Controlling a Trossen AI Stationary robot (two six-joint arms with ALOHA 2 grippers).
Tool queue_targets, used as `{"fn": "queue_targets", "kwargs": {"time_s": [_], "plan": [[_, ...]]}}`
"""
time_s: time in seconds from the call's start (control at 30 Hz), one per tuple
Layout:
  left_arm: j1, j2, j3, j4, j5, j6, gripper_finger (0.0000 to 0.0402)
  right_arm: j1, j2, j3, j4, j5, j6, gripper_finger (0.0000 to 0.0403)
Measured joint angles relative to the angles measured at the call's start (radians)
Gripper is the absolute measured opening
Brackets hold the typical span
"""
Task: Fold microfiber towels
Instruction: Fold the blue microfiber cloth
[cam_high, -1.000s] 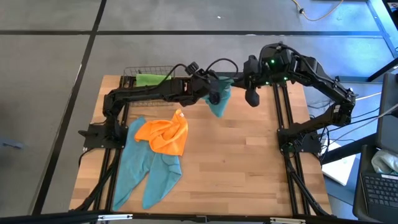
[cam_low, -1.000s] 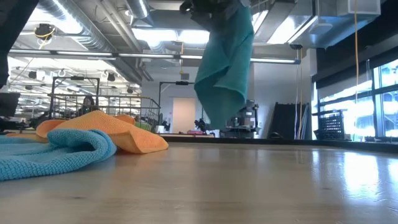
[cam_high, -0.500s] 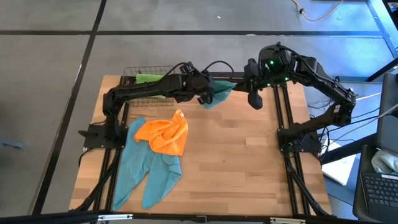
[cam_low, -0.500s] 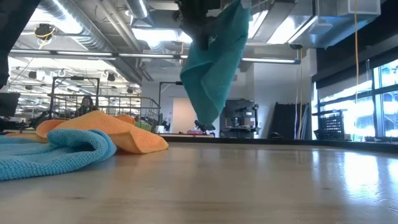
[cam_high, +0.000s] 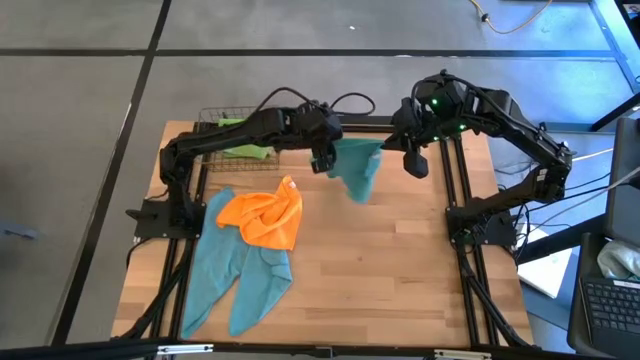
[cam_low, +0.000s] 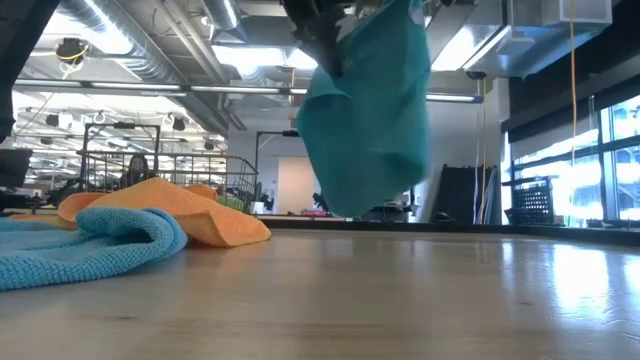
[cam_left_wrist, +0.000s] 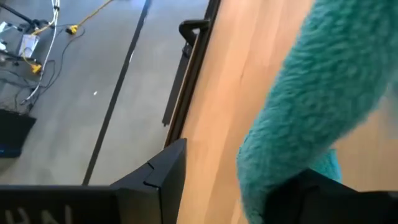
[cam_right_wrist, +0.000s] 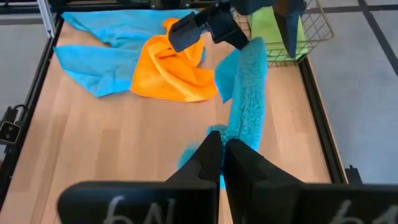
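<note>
A teal towel (cam_high: 357, 168) hangs in the air over the far middle of the table, stretched between my two grippers. My left gripper (cam_high: 322, 158) is at the towel's left end, open, with the cloth against one finger (cam_left_wrist: 239, 165). My right gripper (cam_high: 408, 158) is shut on the towel's right end (cam_right_wrist: 221, 146). An orange towel (cam_high: 265, 215) lies crumpled on top of flat teal towels (cam_high: 235, 270) at the near left. A lime green towel (cam_high: 238, 128) lies in a wire basket (cam_high: 210, 122) at the far left. My left gripper has the teal towel's upper part (cam_left_wrist: 267, 168) lying over and against the inner side of one finger (cam_left_wrist: 311, 196). The other finger (cam_left_wrist: 161, 177) stands clear, with bare table showing in the gap. I cannot tell whether the cloth is hooked on that finger. My right gripper pinches the towel's upper edge (cam_right_wrist: 229, 134) between its two shut fingers, slanting down from the table's far right. One layer or several, I cannot tell. From there the edge runs fairly straight to the left gripper, and the rest hangs below, clear of the table.
Bare wood lies under the hanging towel and across the table's middle and near right. Dark frame rails (cam_high: 455, 190) run along the table's left and right sides.
My left gripper has gone toward the table's left edge and rolled about its own line. The teal towel, which hung as a narrow bunch, has spread out wide between the two grippers. It stays clear of the table.
</note>
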Motion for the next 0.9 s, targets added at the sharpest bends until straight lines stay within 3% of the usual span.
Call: {"fn": "queue_targets", "kwargs": {"time_s": [0.13, 0.4, 0.53, 0.67, 0.77, 0.9], "plan": [[0.014, 0.001, 0.000, 0.000, 0.026, 0.000, 0.0163, 0.000, -0.007, 0.000, 0.001, -0.061, -0.001, 0.0012], [0.025, 0.001, 0.000, -0.009, 0.298, 0.050, 0.0163, 0.000, -0.022, 0.000, -0.007, -0.138, -0.052, 0.0012], [0.031, 0.001, 0.000, -0.033, 0.240, 0.075, 0.0163, 0.000, -0.025, 0.000, -0.007, -0.138, -0.053, 0.0012], [0.046, 0.001, 0.000, 0.051, 0.207, 0.015, 0.0163, 0.000, -0.027, 0.000, -0.007, -0.139, -0.051, 0.0012], [0.044, -0.014, -0.002, 0.126, 0.246, -0.064, 0.0163, 0.000, -0.027, 0.000, -0.007, -0.139, -0.046, 0.0012], [0.004, -0.041, -0.001, 0.344, 0.334, -0.234, 0.0163, 0.000, -0.026, 0.000, -0.009, -0.138, -0.043, 0.0012]]}}
